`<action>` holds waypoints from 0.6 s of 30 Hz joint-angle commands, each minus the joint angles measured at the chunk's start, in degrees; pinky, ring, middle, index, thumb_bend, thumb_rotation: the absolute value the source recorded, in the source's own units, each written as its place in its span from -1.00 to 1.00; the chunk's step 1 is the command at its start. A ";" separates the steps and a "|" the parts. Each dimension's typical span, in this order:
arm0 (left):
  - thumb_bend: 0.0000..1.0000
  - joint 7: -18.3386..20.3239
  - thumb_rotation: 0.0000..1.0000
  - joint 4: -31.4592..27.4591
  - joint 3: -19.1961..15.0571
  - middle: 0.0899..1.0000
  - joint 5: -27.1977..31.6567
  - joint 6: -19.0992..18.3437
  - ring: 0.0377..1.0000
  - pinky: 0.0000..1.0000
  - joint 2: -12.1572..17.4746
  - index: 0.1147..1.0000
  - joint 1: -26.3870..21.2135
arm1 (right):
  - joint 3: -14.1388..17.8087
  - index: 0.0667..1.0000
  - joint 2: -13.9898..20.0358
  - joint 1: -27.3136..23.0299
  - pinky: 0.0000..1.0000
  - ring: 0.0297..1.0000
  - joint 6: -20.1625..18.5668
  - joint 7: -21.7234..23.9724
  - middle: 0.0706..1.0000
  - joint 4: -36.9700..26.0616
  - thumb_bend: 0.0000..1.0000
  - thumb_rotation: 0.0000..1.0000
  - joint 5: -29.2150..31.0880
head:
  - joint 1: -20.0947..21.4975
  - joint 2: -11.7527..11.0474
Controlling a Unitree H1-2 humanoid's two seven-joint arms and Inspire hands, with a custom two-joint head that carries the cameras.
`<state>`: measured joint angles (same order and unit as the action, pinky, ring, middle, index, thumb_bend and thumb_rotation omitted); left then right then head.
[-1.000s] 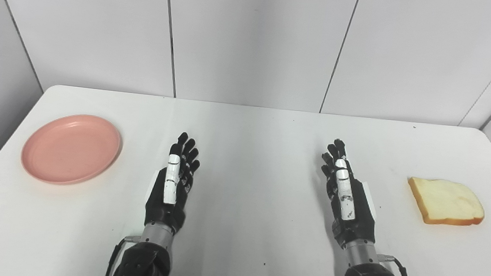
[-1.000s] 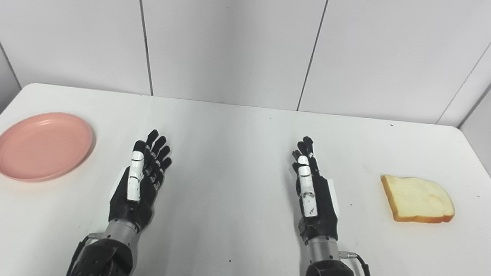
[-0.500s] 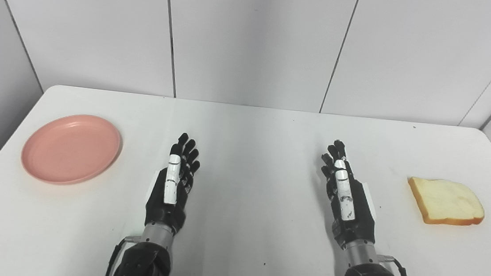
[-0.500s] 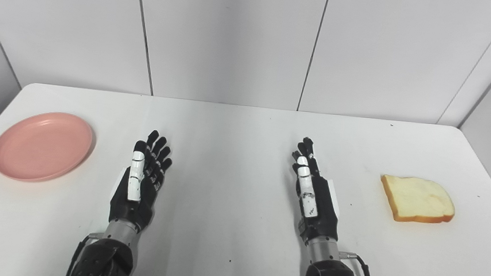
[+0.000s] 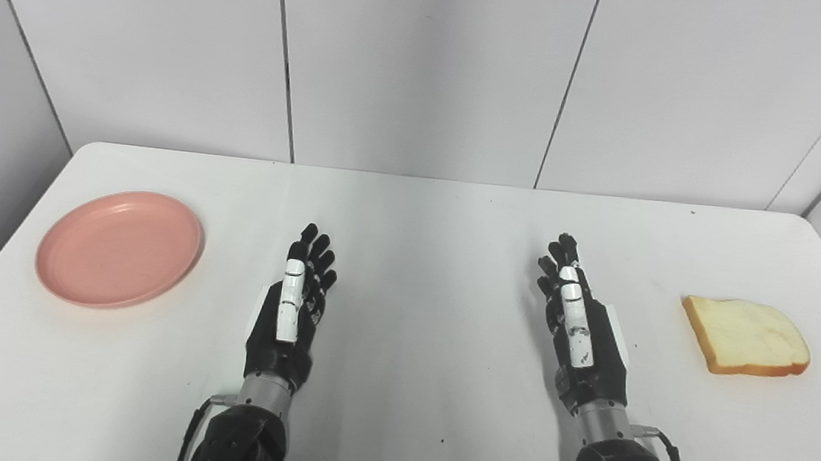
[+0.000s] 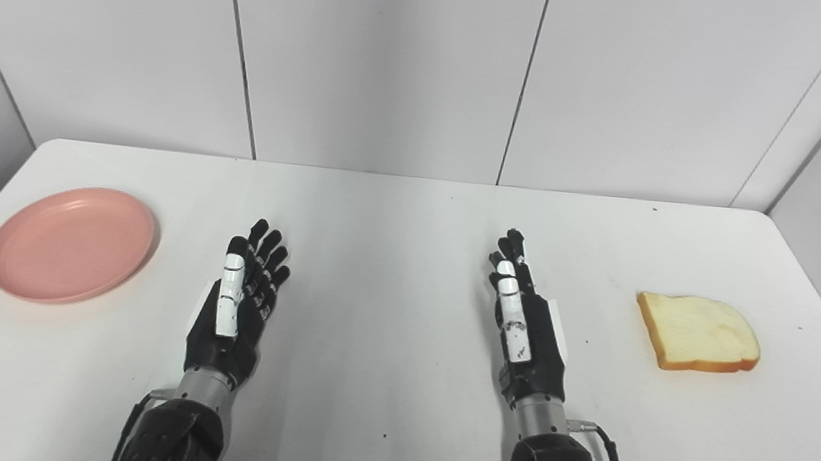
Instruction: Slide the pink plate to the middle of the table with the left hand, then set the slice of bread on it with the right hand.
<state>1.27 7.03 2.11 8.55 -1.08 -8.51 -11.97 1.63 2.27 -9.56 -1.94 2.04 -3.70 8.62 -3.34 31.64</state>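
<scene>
A: Where are you at?
B: Step one, not begun. Plate (image 5: 119, 248) sits far left on the table (image 5: 412, 208), nothing in it. Your left hand (image 5: 292, 309) is near it but apart, fingers spread, holding nothing.
A: Next move?
B: Take the left hand over to the plate's rim, then drag it to centre. Right hand (image 5: 580, 327) is spread too, empty. Bread (image 5: 747, 336) lies far right, untouched.

Both views look from head height, down and forward over the white desk (image 5: 412, 208) toward the paneled wall (image 5: 425, 68). They sit side by side; the right eye view shows the same whole desk shifted slightly leftward.
</scene>
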 commanded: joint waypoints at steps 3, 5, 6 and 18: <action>0.24 1.03 1.00 -1.64 0.51 1.00 -0.13 0.37 1.00 1.00 0.23 1.00 -1.16 | 0.31 0.98 -0.25 -1.89 1.00 0.94 0.21 0.04 0.96 -1.45 0.32 0.83 0.10 | -0.23 0.17; 0.23 0.96 1.00 -1.85 0.57 1.00 -0.18 0.28 1.00 1.00 0.21 1.00 -1.08 | 0.34 0.97 -0.28 -1.84 1.00 0.94 0.13 -0.03 0.96 -1.54 0.33 0.83 0.08 | -0.24 0.06; 0.23 0.96 1.00 -1.75 0.59 1.00 -0.23 0.50 1.00 1.00 0.22 1.00 -1.09 | 0.35 0.97 -0.29 -1.81 1.00 0.94 0.09 -0.07 0.95 -1.56 0.33 0.83 0.04 | -0.30 0.07; 0.28 1.01 0.96 -0.08 0.50 1.00 0.15 1.25 1.00 1.00 -0.16 1.00 -2.38 | 1.30 1.00 1.26 -1.33 1.00 0.98 1.90 1.57 0.99 0.14 0.37 0.83 1.85 | -11.30 -3.87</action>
<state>1.31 7.35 2.36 8.58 -1.12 -8.44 -12.24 2.35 2.67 -9.64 -1.92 2.37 -2.43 9.47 -14.65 27.70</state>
